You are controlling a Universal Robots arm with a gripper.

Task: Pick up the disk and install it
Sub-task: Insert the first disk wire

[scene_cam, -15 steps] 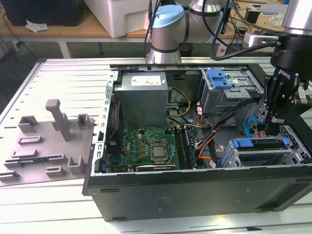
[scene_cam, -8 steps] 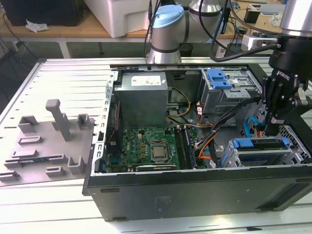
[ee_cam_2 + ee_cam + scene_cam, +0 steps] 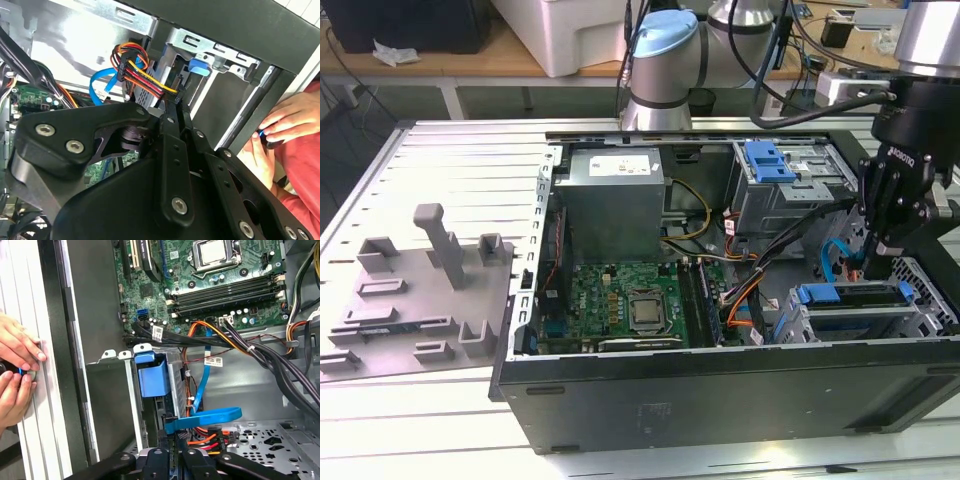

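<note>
The disk (image 3: pixel 835 294) sits in the drive cage at the front corner of the open computer case, on the exterior view's right. Its blue carrier frame shows along the cage's top, and its silver body is mostly hidden. The carrier's blue tab (image 3: pixel 152 375) (image 3: pixel 200 67) shows in both wrist views. My gripper (image 3: pixel 875 268) hangs just above the cage, beside the disk. Its fingers are nearly shut, most likely on the end of a cable, and the tips (image 3: pixel 170 427) (image 3: pixel 176 102) rest close to a blue flat data cable (image 3: pixel 205 416).
Inside the case are a grey power supply (image 3: pixel 615 200), the green motherboard (image 3: pixel 630 305), an upper bay with a blue bracket (image 3: pixel 767 160) and bundled cables (image 3: pixel 250 347). A person's hands (image 3: pixel 17 355) (image 3: pixel 285 125) rest outside the case wall. A grey fixture plate (image 3: pixel 420 300) lies on the exterior view's left.
</note>
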